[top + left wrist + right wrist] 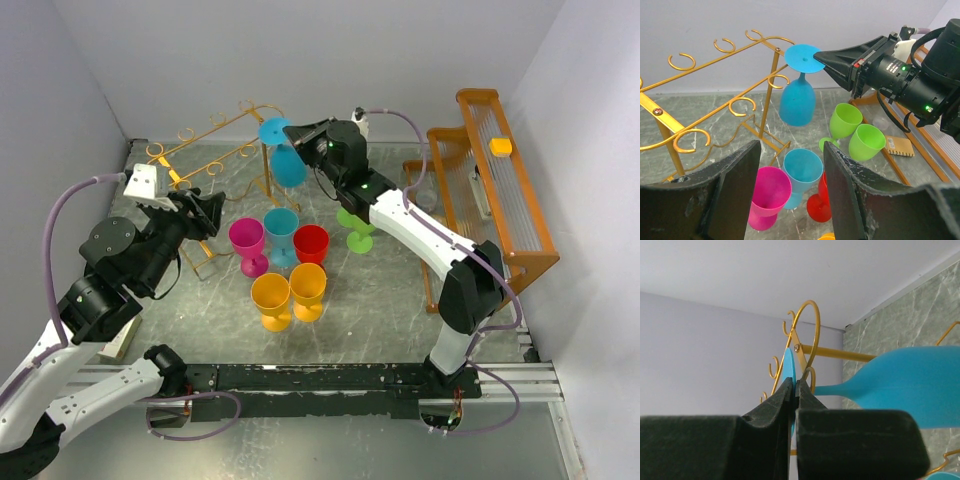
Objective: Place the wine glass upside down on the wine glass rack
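Note:
A blue wine glass (289, 166) hangs upside down, bowl down and round foot (803, 57) up. My right gripper (297, 135) is shut on the rim of that foot (788, 369); the bowl (910, 390) juts out to the right. The foot sits level with the end of the top rails of the gold wire wine glass rack (715, 54), beside its post (772, 85) and a curled end (807, 335). Whether the foot rests on the rails I cannot tell. My left gripper (210, 215) hovers open in front of the rack, holding nothing, its fingers (735, 192) wide apart.
Upright glasses stand mid-table: magenta (247, 240), teal (281, 228), red (311, 243), two orange (271, 298) and two green (855, 132). A bulky wooden slatted rack (500, 190) with a yellow block (501, 147) fills the right side. Walls close the back and sides.

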